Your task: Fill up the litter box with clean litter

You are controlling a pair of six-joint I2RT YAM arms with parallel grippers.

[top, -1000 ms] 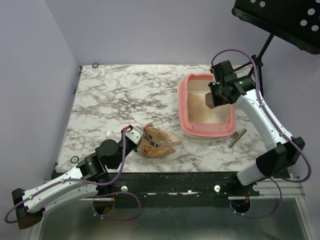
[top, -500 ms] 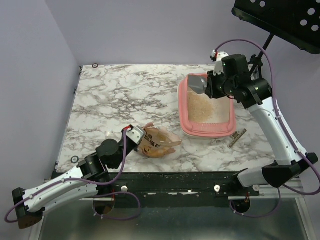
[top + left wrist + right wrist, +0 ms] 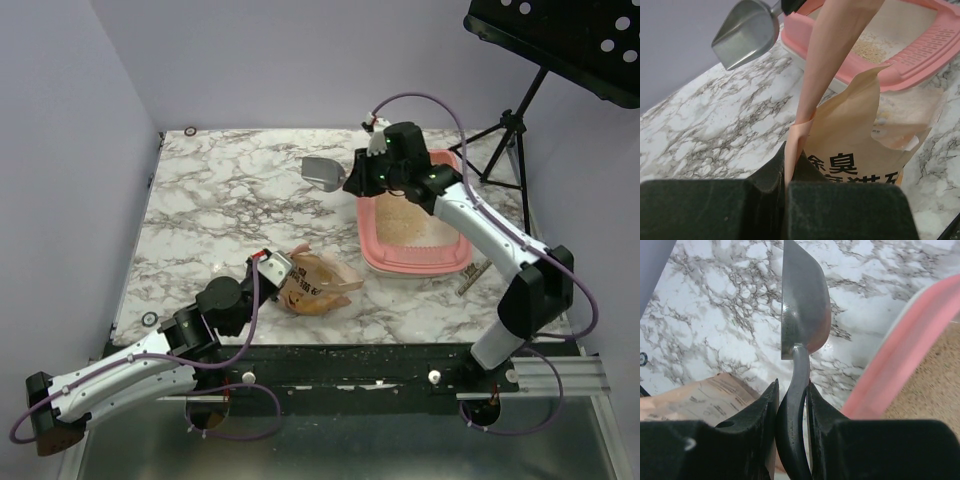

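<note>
Well, the marble table point(image 3: 230, 200) carries the pink litter box point(image 3: 372, 250) on its right side, with litter point(image 3: 405, 220) already on its floor. The left gripper point(image 3: 787, 170) pinches the bag point(image 3: 315, 285) edge, probably to hold it open. The right gripper point(image 3: 792, 405), clamped on the scoop point(image 3: 322, 172) handle, hangs beside the box; the bag's raised flap may hinder entry.

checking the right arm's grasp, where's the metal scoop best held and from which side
Grip the scoop by its narrow handle, coming from the tail end behind the bowl, jaws closing across the handle's thin sides. The bowl is wide and open, likely too broad to pinch, and a hold there would block its mouth. The right gripper is shut on the handle this way.
</note>
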